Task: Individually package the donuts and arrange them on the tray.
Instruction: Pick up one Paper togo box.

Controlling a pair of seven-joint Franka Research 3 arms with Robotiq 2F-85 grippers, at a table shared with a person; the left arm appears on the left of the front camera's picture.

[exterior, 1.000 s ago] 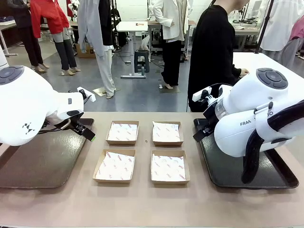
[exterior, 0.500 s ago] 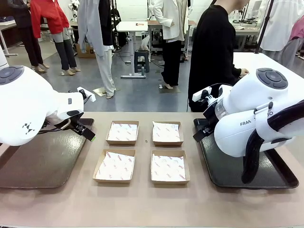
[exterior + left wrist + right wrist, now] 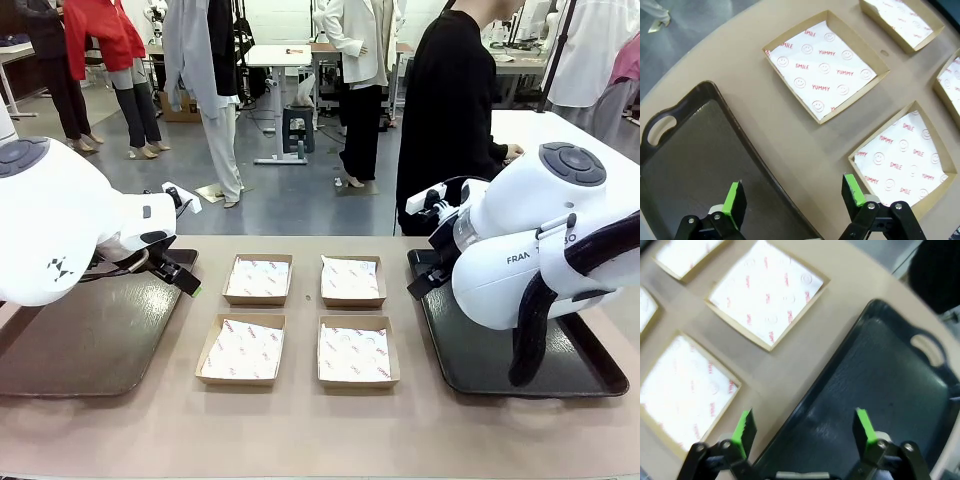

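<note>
Left tool [image 3: 795, 196] and right tool [image 3: 805, 427] gape empty above trays [image 3: 80, 350]; four lined boxes [image 3: 240, 381] lie between them.

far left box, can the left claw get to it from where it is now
Likely yes: the left claw hangs open over the left tray's edge, just beside the box, with only bare table between them and nothing standing in the way.
</note>
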